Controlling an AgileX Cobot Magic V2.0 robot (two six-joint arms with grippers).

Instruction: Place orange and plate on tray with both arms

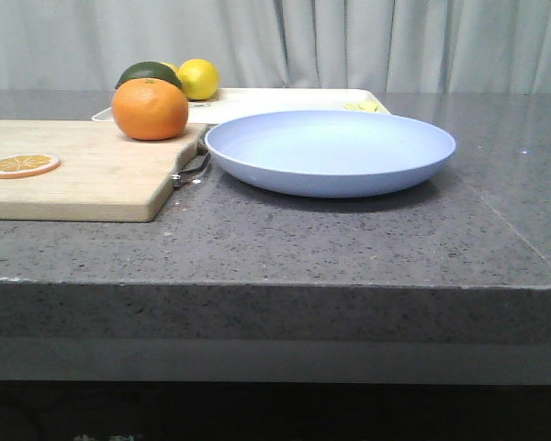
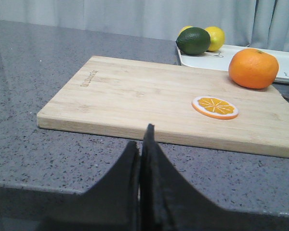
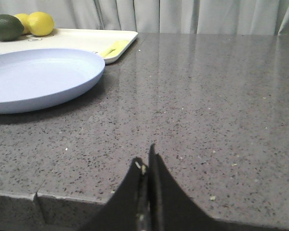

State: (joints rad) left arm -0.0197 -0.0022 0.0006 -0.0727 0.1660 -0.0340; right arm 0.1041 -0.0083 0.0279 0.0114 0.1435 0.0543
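Orange: whole round bright-orange fruit with dimpled skin (image 1: 150,108), sitting on the light wooden cutting board (image 1: 83,170), up at the board's far corner, the one closest to the plate. The left wrist view shows a tiny green stem spot on top.

Plate: big round shallow pale-blue plate (image 1: 330,152), flat on the grey speckled stone counter (image 1: 349,239), just beside the board's right edge. Nothing in it.

Tray: flat cream-white rectangular tray with a low rim (image 1: 285,99), behind the board and the plate, at the back of the counter. The plate's far rim hides part of the tray's front edge from the front camera; whether they touch, I can't tell.

On the tray: two yellow lemons (image 1: 198,79) and a dark green avocado-looking fruit (image 1: 148,72) close together at the end nearest the board, plus a small pale-yellow piece (image 3: 111,49) at the opposite end.

Orange slice: thin dried slice (image 1: 21,165) lying flat on the board, well apart from the whole orange, right of the board's middle.

Metal bit: something small and shiny (image 1: 191,170) peeks out between board and plate, can't make out what.

Left gripper: black angular fingers (image 2: 140,159) pressed together, holding nothing, low over the counter short of the board's near edge.

Right gripper: same deal (image 3: 147,168), jaws closed with nothing between them, over bare counter, well apart from the plate and the board.
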